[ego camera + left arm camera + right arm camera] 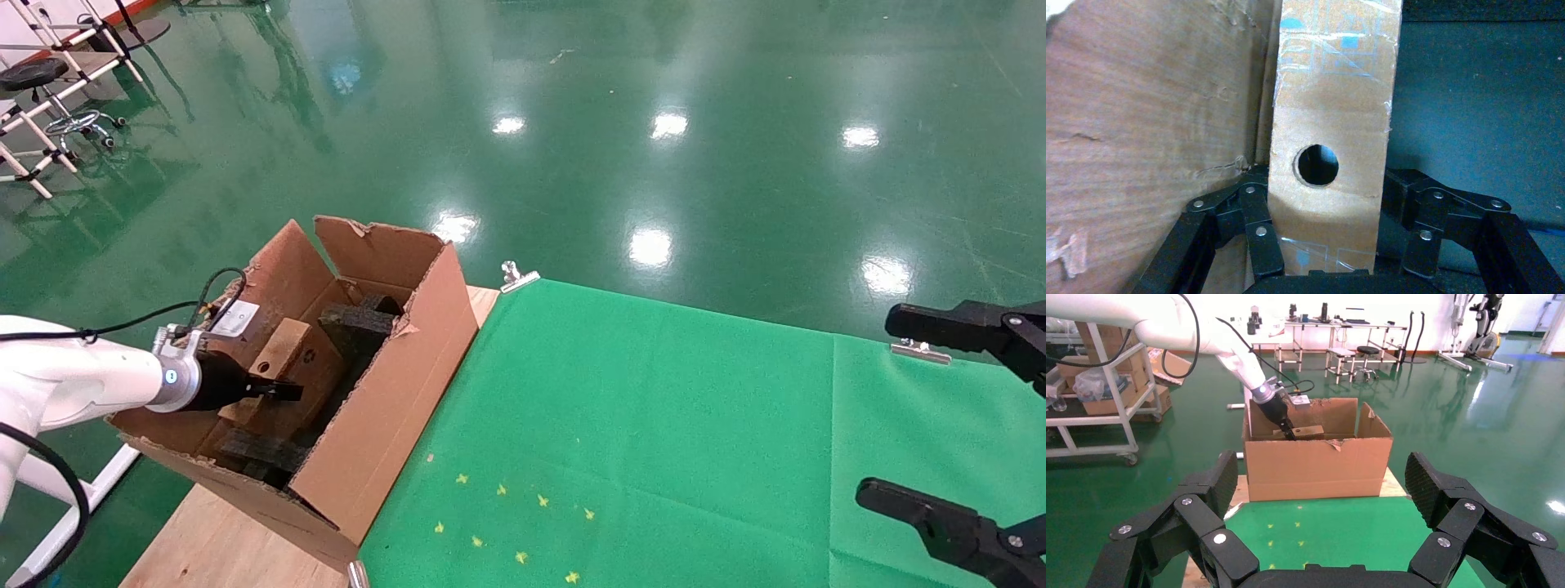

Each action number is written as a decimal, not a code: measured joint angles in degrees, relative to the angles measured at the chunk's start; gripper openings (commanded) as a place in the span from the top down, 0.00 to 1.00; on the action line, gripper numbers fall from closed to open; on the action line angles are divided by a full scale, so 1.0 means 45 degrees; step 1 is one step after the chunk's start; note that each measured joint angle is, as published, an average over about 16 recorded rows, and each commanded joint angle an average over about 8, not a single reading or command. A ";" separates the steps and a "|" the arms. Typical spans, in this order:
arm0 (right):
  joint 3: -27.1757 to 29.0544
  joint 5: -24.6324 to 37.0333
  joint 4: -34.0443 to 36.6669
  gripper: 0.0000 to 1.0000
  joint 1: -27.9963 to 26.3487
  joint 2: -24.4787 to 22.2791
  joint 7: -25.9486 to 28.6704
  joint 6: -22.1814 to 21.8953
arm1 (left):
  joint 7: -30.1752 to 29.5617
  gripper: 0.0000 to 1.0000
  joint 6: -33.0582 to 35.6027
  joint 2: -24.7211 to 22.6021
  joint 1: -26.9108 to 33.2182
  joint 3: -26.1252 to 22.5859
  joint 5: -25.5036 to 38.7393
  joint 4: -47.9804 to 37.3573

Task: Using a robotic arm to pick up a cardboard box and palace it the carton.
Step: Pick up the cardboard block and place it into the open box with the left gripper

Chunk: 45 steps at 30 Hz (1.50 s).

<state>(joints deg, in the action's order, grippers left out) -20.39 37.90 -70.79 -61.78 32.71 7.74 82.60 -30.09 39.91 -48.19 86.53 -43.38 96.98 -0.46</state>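
Two grippers: left gripper point(282, 390) clamps the cardboard box point(288, 359) inside the carton point(384, 408); right gripper point(932, 416) spread wide

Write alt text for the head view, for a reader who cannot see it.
The white robotic arm's left gripper reaches into the large brown corrugated carton, closed on the small reddish-brown taped cardboard box among black foam pieces. The carton stands beside a green cloth; the black right gripper waits open at the far edge.
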 measured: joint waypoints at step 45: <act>-0.0001 -0.0001 0.0000 0.00 0.0000 0.0000 -0.0001 0.0000 | -0.0955 0.00 0.6064 0.2075 0.2618 0.2039 -0.3283 0.2472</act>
<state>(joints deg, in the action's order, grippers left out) -20.40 37.90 -70.79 -61.78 32.70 7.74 82.60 -34.39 67.19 -38.86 98.31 -34.20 82.20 10.67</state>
